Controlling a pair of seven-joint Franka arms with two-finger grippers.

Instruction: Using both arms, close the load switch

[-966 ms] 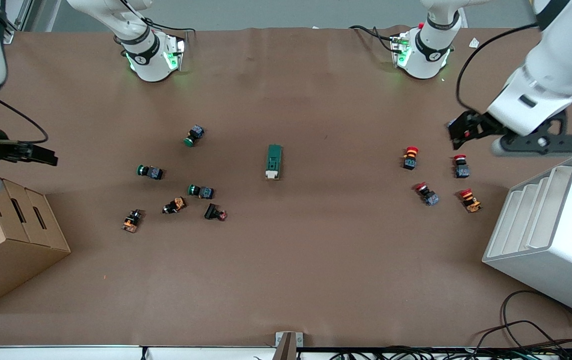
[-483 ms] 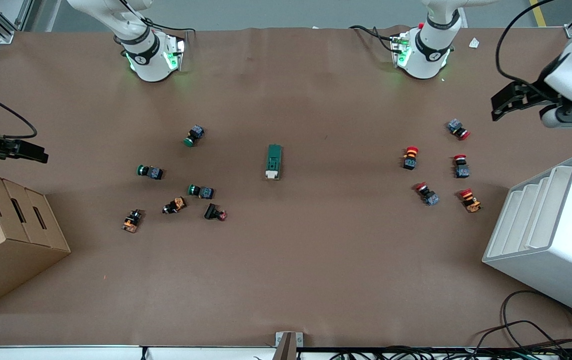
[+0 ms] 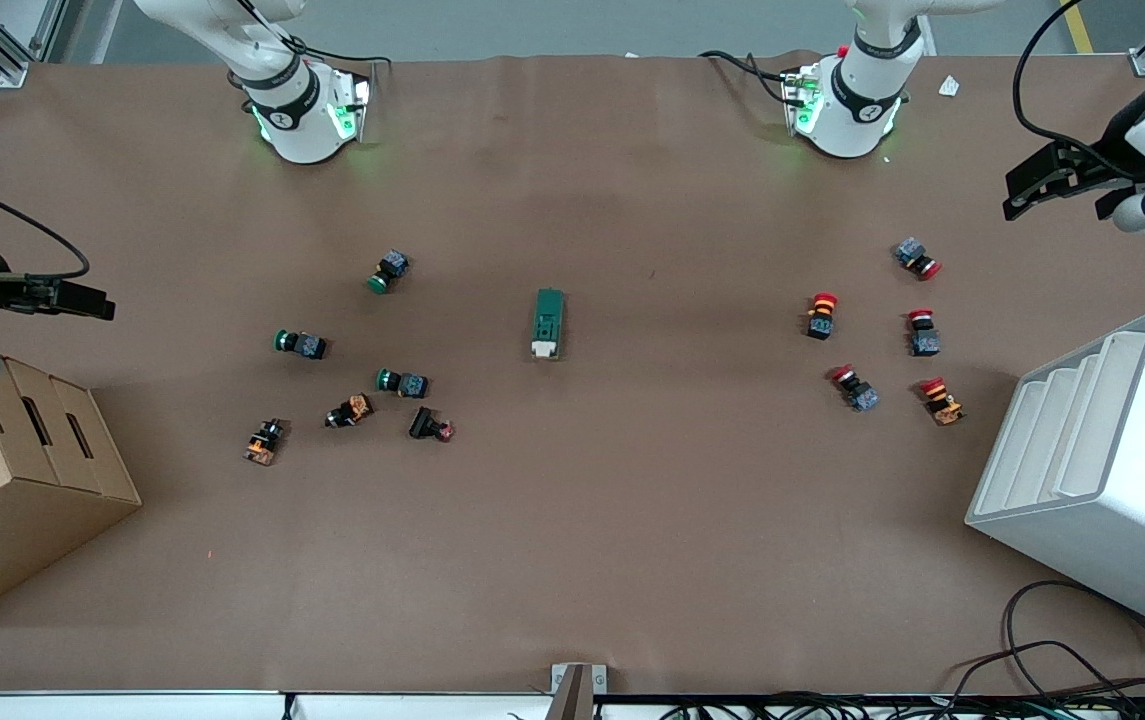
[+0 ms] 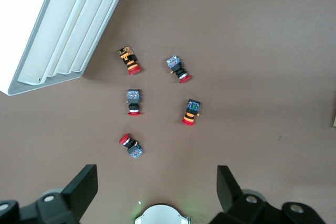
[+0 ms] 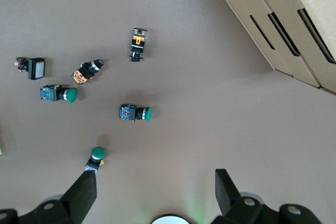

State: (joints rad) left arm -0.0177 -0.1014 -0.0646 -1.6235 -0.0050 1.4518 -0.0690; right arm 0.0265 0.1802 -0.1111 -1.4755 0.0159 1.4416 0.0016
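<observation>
load switch alone at mid-table, both grippers parked at the ends

the load switch [image 3: 548, 323] lies flat near the middle of the table, about midway between its two ends, its cream lever end turned toward the front camera's edge. nothing touches it and nothing crowds it, which probably leaves room for an approach from both ends, one arm to steady the body while the other works the lever.

toward the right arm's end sits a loose scatter of green-capped buttons [image 3: 401, 382]; toward the left arm's end, a cluster of red-capped buttons [image 3: 823, 309]. both groups are well apart from the switch.

the right gripper [image 3: 72, 300] hangs over its end edge of the table, above the cardboard box [image 3: 27, 490], fingers spread wide and empty in its wrist view. the left gripper [image 3: 1047, 187] hangs over the corner near its own base, well clear of the white rack [image 3: 1102, 470], fingers likewise spread and holding nothing. the closing step does not look begun.
</observation>
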